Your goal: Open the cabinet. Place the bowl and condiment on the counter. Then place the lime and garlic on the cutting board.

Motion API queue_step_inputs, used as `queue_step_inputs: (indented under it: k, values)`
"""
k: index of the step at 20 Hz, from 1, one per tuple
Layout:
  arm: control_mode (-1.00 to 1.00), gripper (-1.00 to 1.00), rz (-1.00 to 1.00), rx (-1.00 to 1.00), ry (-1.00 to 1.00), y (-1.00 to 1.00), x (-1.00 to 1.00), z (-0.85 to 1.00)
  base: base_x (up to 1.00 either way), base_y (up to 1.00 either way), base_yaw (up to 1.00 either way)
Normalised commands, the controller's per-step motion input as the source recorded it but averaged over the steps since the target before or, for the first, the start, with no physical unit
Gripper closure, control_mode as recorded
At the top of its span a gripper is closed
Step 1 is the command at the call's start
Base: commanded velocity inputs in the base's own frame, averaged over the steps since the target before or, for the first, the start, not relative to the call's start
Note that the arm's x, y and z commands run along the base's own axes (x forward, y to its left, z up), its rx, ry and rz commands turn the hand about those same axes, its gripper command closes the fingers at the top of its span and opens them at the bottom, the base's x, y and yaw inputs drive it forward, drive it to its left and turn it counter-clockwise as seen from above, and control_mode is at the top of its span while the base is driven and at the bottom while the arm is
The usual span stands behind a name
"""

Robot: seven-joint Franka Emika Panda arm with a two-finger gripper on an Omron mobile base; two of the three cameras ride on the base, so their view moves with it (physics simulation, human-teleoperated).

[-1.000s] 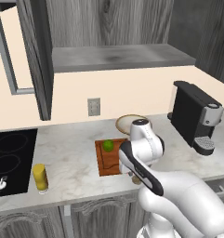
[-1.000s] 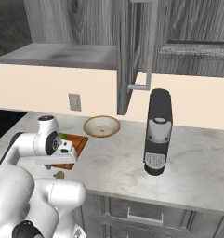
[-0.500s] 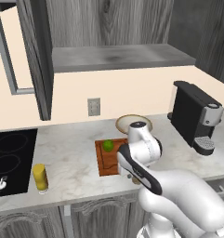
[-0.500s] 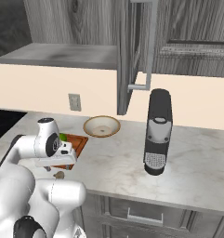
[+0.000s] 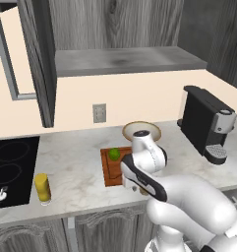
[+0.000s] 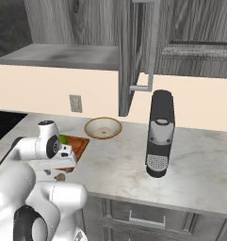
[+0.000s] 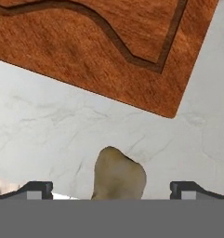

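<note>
Over the last second the arm has been swung slightly toward the front edge of the counter; nothing else in the scene is seen to have shifted. The gripper is now held low over the garlic, which is framed between the two finger tips in the hand view. The jaws are spread fully apart, and nothing is gripped; no contact with the garlic can be confirmed.

The garlic is lying on the bare stone just off the near corner of the cutting board, close to it but not touching it. It is also glimpsed in the right base view as a small lump by the front edge of the counter, beside the arm.

The lime is already seated on the board, near its back left corner. The bowl is set down at the back of the counter, just behind the board. The yellow bottle is stood near the front edge, just right of the cooktop. The cabinet door is seen swung open.

Judged from this, only the garlic is left to be placed. The move looks like an approach for the pick: a further descent and a closing of the fingers would be needed, then a short carry onto the board. The lump is small and irregular, so a slip out of the fingers is the likely risk.
</note>
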Motion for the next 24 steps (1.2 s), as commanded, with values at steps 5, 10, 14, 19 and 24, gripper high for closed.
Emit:
queue_step_inputs:
  k: [5,10,14,19,24]
  values:
    - [-1.00,-1.00,0.00,0.00,0.02,-0.05,-0.05,-0.37,0.00,0.00,0.00]
    - [-1.00,-1.00,0.00,0.00,0.01,-0.19,-0.02,-0.33,0.00,0.00,0.00]
    - [-1.00,-1.00,0.00,0.00,0.01,-0.16,-0.10,-0.32,0.00,0.00,0.00]
    - [-1.00,-1.00,0.00,0.00,0.00,-0.13,-0.22,-0.28,0.00,0.00,0.00]
    - [-1.00,-1.00,0.00,0.00,0.00,-0.08,-0.31,-0.23,0.00,0.00,0.00]
